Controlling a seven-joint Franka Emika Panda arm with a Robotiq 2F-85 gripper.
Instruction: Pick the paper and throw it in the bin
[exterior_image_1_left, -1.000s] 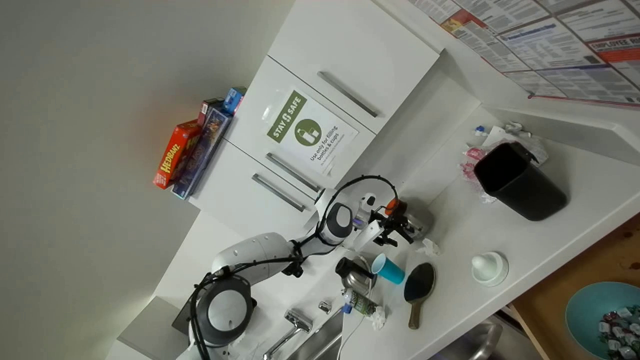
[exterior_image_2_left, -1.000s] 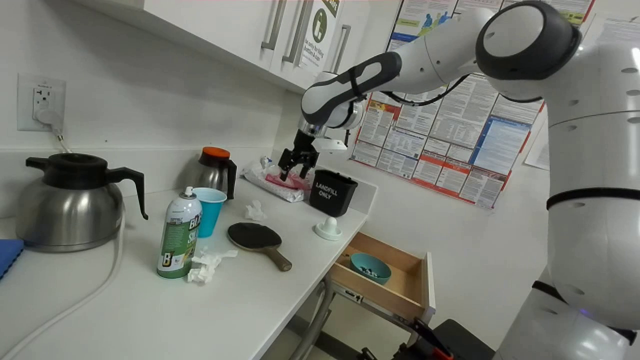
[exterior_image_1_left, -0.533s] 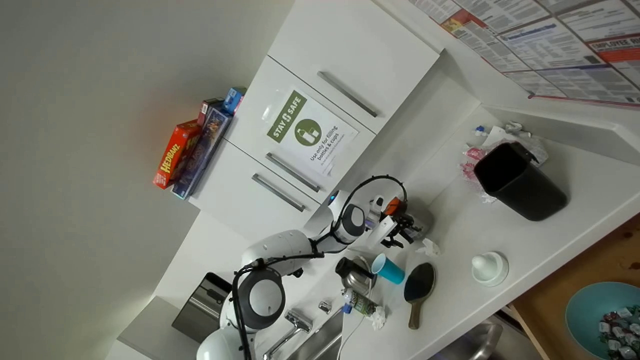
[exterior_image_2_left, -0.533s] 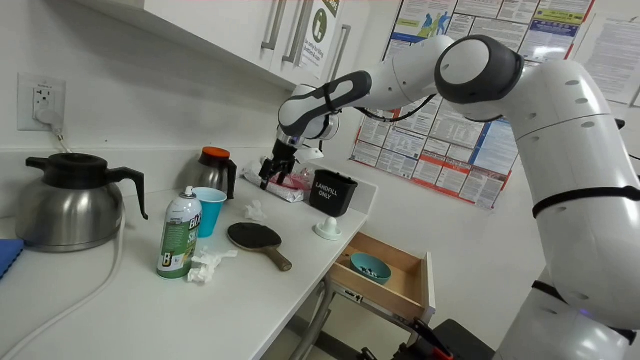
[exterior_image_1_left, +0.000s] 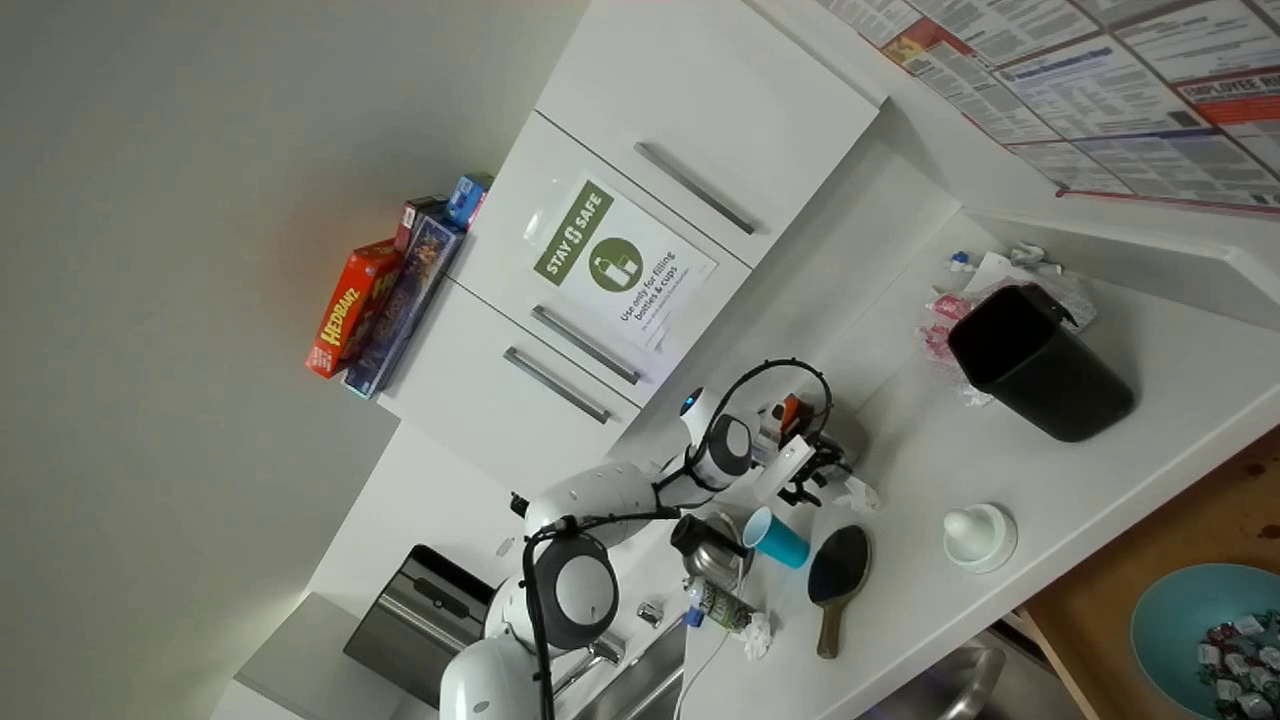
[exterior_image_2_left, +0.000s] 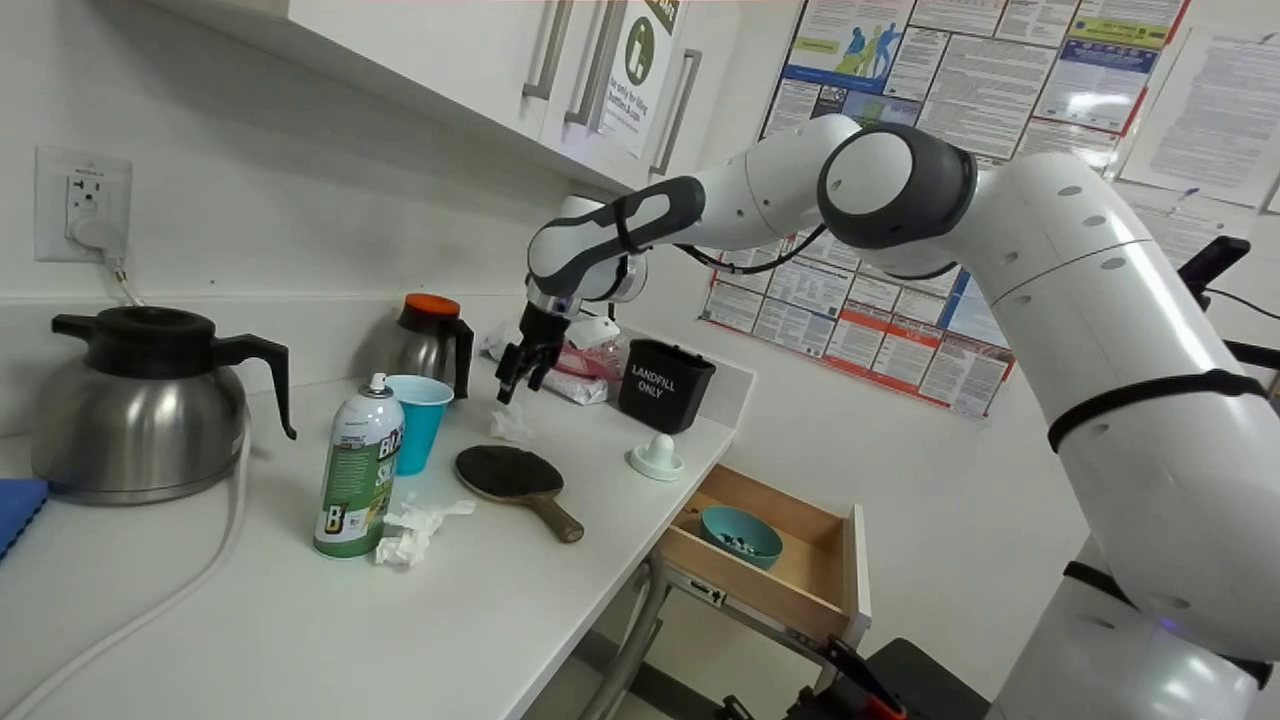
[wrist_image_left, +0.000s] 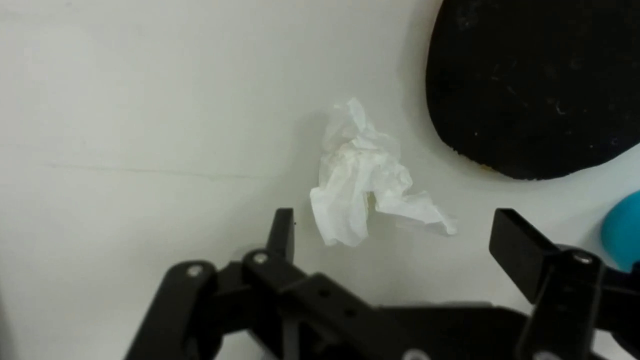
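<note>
A crumpled white paper (wrist_image_left: 350, 175) lies on the white counter, centred ahead of my fingers in the wrist view. It also shows in both exterior views (exterior_image_1_left: 862, 495) (exterior_image_2_left: 512, 425). My gripper (wrist_image_left: 395, 220) is open and empty, its two fingers wide apart on either side of the paper's near end. In an exterior view the gripper (exterior_image_2_left: 522, 392) points down just above the paper. The black bin (exterior_image_2_left: 665, 388), marked "LANDFILL ONLY", stands upright near the counter's far end; it shows in both exterior views (exterior_image_1_left: 1070, 390). A second crumpled paper (exterior_image_2_left: 412, 532) lies beside a spray can.
A black paddle (wrist_image_left: 530, 85) and a blue cup (wrist_image_left: 622, 232) lie close to the paper. A steel jug with an orange lid (exterior_image_2_left: 428, 345) stands behind. A plastic bag (exterior_image_2_left: 585, 375) lies beside the bin. A white juicer-like piece (exterior_image_2_left: 658, 458) sits near the edge, above an open drawer (exterior_image_2_left: 800, 570).
My gripper has come down and across, away from the bin's side, to just above the paper. The paper, bin and other objects have not moved.
</note>
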